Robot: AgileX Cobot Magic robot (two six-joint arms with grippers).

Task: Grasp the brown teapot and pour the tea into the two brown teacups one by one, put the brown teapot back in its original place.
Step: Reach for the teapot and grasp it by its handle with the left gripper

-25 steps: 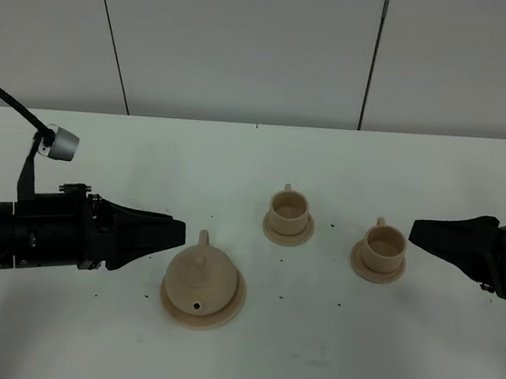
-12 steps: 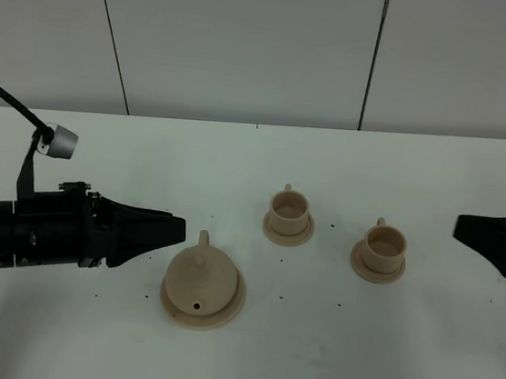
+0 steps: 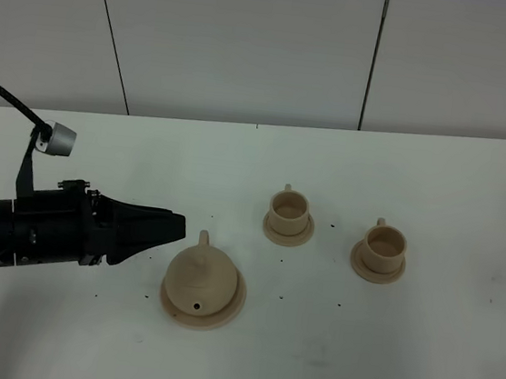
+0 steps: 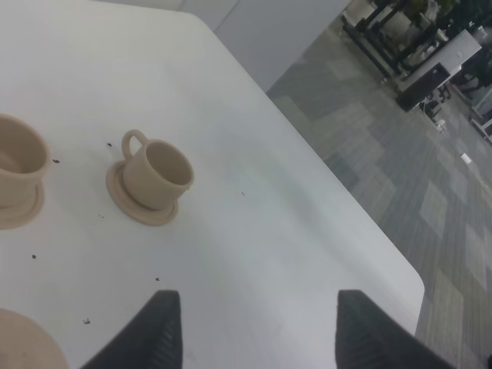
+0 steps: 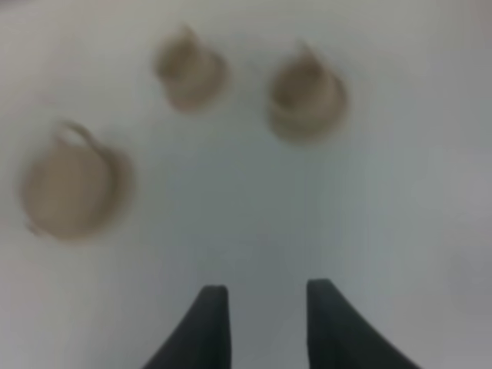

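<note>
Currently, teapot (image 3: 199,273) rests on saucer (image 3: 231,307).
Released and empty: left pincer (image 3: 181,227) just beside teapot, right pincer (image 5: 266,289) over desk (image 3: 399,353); cup (image 3: 289,210) and second cup (image 3: 383,245) upright.

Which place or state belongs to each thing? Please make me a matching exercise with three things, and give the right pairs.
Things:
1. brown teapot
2. left gripper
3. right teacup

Places or states:
A. jaws open, holding nothing
B. on a small saucer, away from the arm
C. on the wide saucer, lid on

Pairs: 1-C, 2-A, 3-B
</note>
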